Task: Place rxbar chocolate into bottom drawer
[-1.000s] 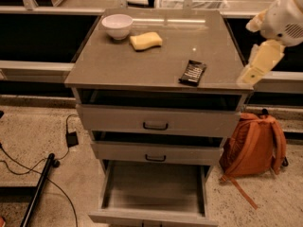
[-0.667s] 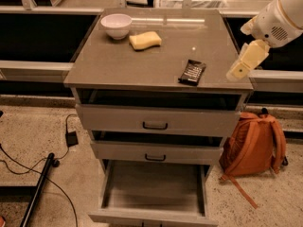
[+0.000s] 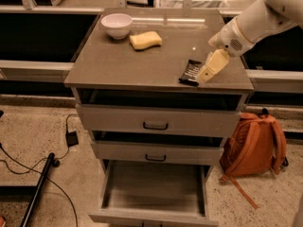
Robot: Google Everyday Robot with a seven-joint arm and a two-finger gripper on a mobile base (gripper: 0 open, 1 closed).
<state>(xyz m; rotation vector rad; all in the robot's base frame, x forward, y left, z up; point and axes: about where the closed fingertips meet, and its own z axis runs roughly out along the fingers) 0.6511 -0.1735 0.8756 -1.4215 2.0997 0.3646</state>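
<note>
Swinging in from beyond the worktop's right edge, the gripper (image 3: 209,70) has dropped towards the rxbar chocolate (image 3: 190,72) and now hangs tilted over it, its cream tip still a little above the bar's right side. The grey cabinet's worktop (image 3: 142,65) carries everything within the arm's reach. Below it the bottom drawer (image 3: 152,189) stands pulled fully out, its plain floor bare, evidently opened so the bar can be dropped straight in. The two upper drawers (image 3: 156,122) sit only slightly ajar. An orange backpack (image 3: 253,145) leans on the floor to the cabinet's right, well clear of the open drawer. The white arm (image 3: 258,20) reaches in over the worktop's right edge, angled down towards the front. A white bowl (image 3: 117,24) sits near the back left corner, with a yellow sponge (image 3: 145,40) just beside it, both well apart from the bar. The bar itself lies flat near the front right corner, not yet lifted. Whether the jaws are parted or closed around it cannot be told.
</note>
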